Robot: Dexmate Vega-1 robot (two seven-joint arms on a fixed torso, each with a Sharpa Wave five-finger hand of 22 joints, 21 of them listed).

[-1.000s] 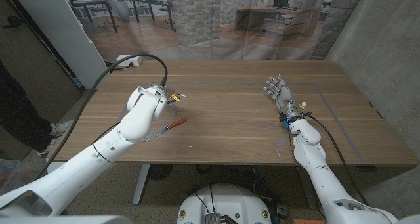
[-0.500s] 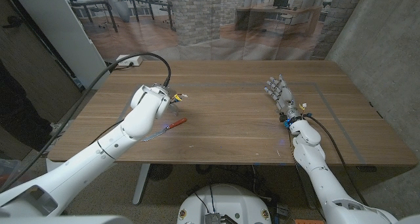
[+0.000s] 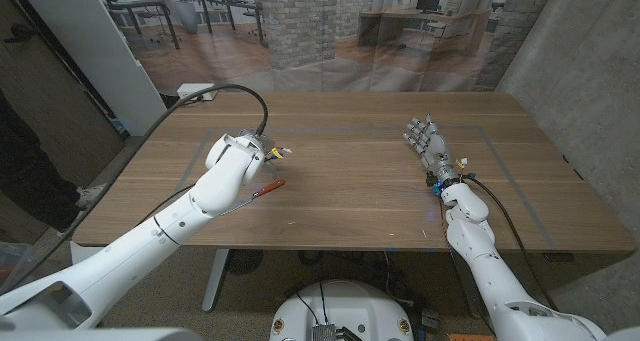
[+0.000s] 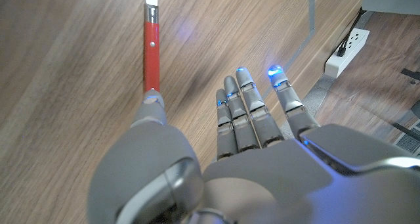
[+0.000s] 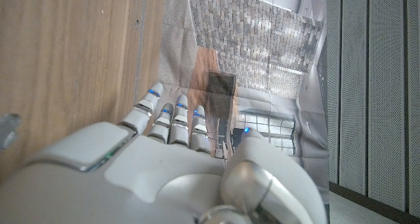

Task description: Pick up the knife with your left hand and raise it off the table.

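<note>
- Room: brick pillar (image 3: 300, 21) and office desks behind a wooden table (image 3: 360, 196); grey panel wall along the table's right edge.
- Table: wood-grain surface. A white power strip (image 3: 197, 91) sits at its far left corner; a black cable (image 3: 215, 93) arcs along the left arm to its wrist.
- Left arm: white, entering from the near left corner, wrist over the left half of the table.
- Left hand (image 4: 252, 119): in the left wrist view the fingers (image 4: 244, 112) are stretched out side by side, the thumb (image 4: 152, 112) set apart — its tip just at the end of the knife's red handle. Contact cannot be confirmed; nothing is clasped.
- Right hand (image 3: 425, 141): toward the right edge of the table, fingers extended and slightly apart, holding nothing.
- Knife (image 3: 252, 194): lying on the table near the near edge, left of centre — red handle (image 4: 151, 50), metal blade (image 3: 232, 205) pointing toward the near left corner.
</note>
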